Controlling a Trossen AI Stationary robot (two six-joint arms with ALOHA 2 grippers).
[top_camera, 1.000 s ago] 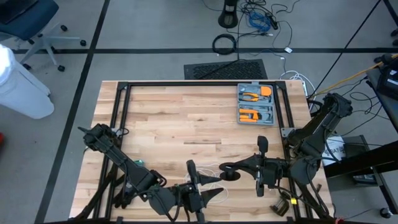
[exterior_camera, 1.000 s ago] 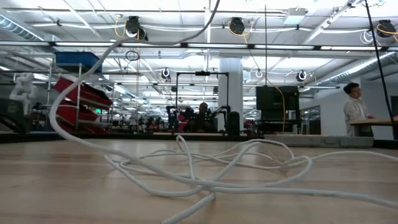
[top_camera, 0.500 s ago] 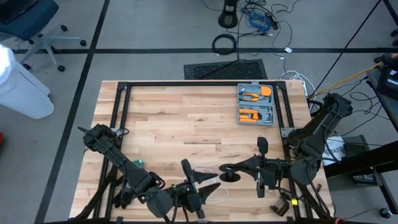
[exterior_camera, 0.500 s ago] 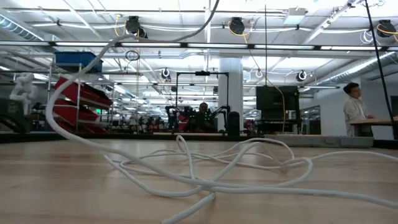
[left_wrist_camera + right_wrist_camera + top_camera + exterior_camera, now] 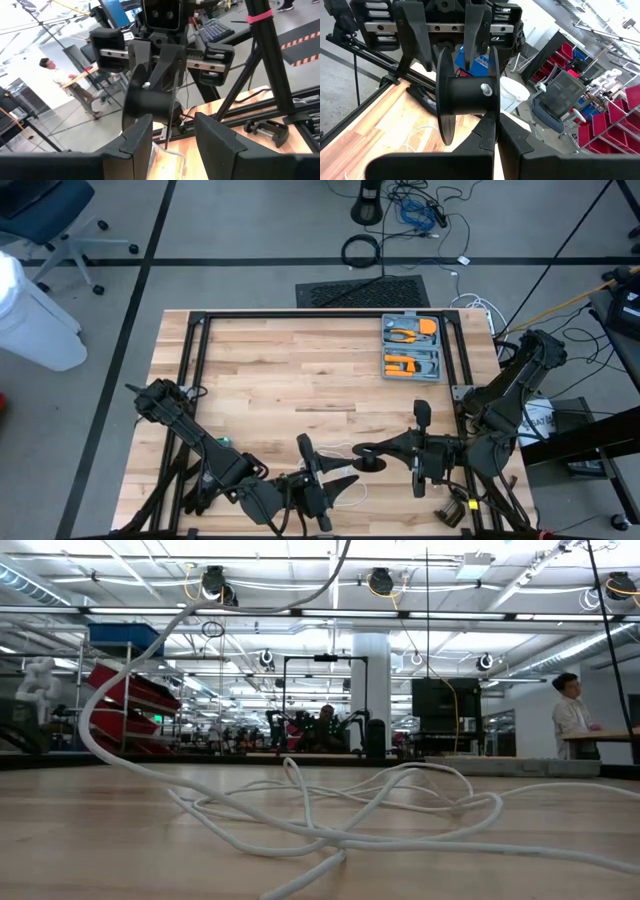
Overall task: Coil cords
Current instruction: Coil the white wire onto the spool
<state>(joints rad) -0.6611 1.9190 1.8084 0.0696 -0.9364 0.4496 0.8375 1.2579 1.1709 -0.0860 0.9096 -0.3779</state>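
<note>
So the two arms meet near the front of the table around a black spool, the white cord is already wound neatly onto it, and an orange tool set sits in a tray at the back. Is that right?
Not quite: the white cord is not wound on the black spool. The low view shows it lying in loose tangled loops on the table, and the right wrist view shows the spool's core bare. The rest holds: both arms meet at the spool near the front, and the tray of orange tools sits at the back.

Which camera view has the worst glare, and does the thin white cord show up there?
Low view: bright ceiling lights glare behind, yet the thin white cord reads clearly against the wooden table. High view: even light, soft shadows, cord barely visible. Right wrist view: the black plastic spool is dark, with little surface detail.
</note>
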